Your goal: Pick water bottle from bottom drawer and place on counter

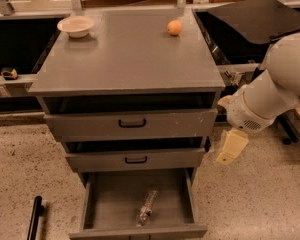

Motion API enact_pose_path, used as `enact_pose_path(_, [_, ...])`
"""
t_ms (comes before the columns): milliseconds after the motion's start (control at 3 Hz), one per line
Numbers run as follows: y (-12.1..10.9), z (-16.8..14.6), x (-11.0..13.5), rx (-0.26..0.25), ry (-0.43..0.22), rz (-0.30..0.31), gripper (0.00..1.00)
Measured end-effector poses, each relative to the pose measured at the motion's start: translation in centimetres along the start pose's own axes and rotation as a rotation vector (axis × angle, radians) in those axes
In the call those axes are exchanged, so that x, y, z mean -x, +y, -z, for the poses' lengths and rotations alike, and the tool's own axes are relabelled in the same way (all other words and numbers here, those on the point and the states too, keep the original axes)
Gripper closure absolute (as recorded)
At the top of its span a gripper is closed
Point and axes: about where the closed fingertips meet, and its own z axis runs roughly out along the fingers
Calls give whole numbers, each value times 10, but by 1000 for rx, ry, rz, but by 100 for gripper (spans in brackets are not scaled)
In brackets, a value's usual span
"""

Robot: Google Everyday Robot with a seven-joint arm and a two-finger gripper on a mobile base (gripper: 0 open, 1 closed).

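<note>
The water bottle (146,207), small, clear and crinkled, lies on its side in the open bottom drawer (111,200), near the drawer's front middle. The counter (125,59) is the flat grey top of the cabinet. My gripper (231,146) is cream-coloured and hangs from the white arm (272,86) to the right of the cabinet, level with the middle drawer. It is above and to the right of the bottle and holds nothing that I can see.
An orange fruit (174,27) and a white bowl (76,26) sit at the back of the counter. A black tilted tray (260,19) stands to the right. The two upper drawers are slightly open. A black bar (34,219) lies on the floor at the left.
</note>
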Motion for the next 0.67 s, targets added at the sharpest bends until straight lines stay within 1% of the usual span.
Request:
enact_pose_path(333, [20,-50,27,71,-35,111,0])
enact_pose_path(667, [71,-121,40,186,-49,296,0])
